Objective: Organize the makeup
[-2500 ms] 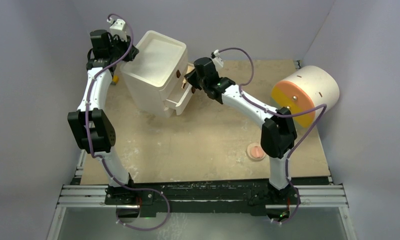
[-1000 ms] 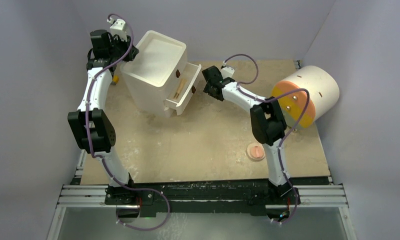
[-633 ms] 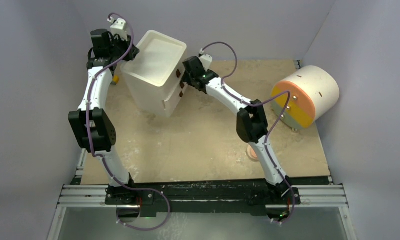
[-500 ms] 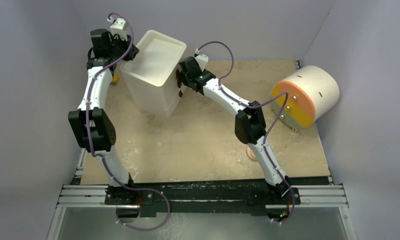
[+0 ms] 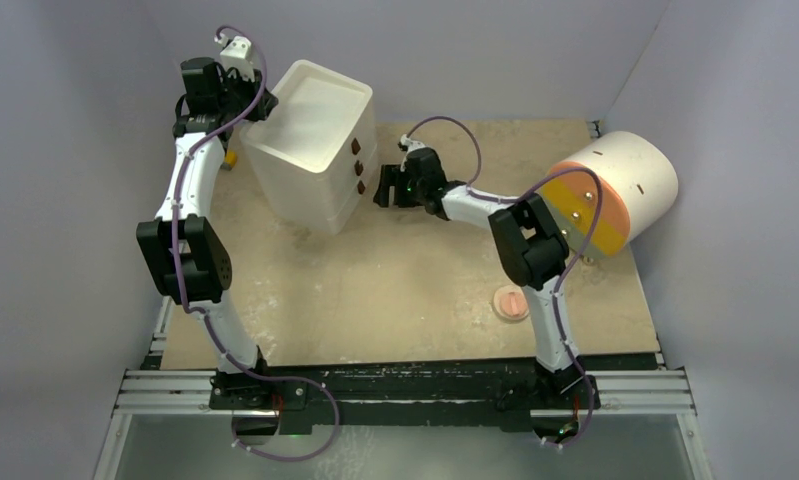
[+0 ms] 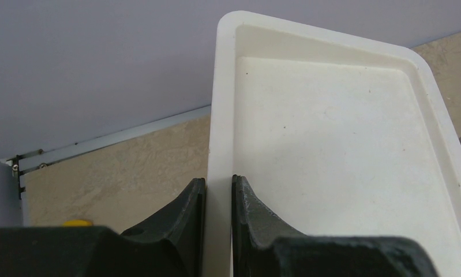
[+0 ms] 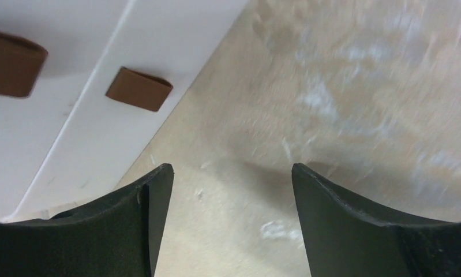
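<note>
Of the makeup, only the round pink compact shows, lying on the table near the right arm's base; the rest is hidden. The white cabinet stands at the back left with its drawers closed and its brown knobs facing right. My left gripper is shut on the cabinet's upper rim, one finger on each side of it. My right gripper hovers low over bare table just right of the cabinet front, open and empty. Two knobs show at its left.
A large white cylinder with an orange-yellow face lies at the back right. A small yellow object sits behind the cabinet by the left arm. Walls close in the table on three sides.
A second ago a drawer stood open with thin sticks in it. The right gripper pushed it shut, then moved down toward the table and opened wider. The left arm has not moved.
</note>
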`<state>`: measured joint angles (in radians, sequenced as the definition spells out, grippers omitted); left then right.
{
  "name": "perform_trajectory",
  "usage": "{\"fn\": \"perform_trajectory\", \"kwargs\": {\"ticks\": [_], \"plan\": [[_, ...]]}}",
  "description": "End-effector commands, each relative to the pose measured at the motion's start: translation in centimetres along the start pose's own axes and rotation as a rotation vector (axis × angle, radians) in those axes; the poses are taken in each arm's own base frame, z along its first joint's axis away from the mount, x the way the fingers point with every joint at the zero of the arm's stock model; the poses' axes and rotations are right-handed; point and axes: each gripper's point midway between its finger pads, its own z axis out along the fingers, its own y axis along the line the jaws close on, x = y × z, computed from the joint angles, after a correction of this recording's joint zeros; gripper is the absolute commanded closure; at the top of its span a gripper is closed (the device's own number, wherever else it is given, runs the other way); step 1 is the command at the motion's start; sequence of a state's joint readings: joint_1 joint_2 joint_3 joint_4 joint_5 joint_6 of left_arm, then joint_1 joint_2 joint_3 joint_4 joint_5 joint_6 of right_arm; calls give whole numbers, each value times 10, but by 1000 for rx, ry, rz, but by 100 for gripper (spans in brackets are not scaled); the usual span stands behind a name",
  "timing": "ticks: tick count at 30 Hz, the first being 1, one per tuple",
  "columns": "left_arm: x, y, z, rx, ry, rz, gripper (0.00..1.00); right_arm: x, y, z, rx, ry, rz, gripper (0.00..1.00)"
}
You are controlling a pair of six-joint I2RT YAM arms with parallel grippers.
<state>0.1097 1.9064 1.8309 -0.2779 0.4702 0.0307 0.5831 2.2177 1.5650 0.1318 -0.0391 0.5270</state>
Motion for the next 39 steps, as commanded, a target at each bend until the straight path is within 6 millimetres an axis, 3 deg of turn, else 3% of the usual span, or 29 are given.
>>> {"fn": "perform_trajectory", "kwargs": {"ticks": [1,4,9,13,18,27,39], "plan": [[104,-29,20,64,304,-137,100,-40,41,-16,-365,-91,-384,20],[106,-28,21,64,307,-139,100,-35,49,-11,-446,-55,-511,19],[109,-28,23,64,315,-144,100,-44,56,-2,-483,-79,-593,19],[108,-29,23,71,311,-146,100,-56,54,8,-445,-134,-582,22],[110,-28,24,72,314,-147,100,-62,52,16,-413,-181,-550,32],[111,-28,25,73,315,-150,100,-74,60,25,-415,-229,-546,40],[111,-28,25,71,317,-148,100,-61,76,35,-477,-195,-524,49]]}}
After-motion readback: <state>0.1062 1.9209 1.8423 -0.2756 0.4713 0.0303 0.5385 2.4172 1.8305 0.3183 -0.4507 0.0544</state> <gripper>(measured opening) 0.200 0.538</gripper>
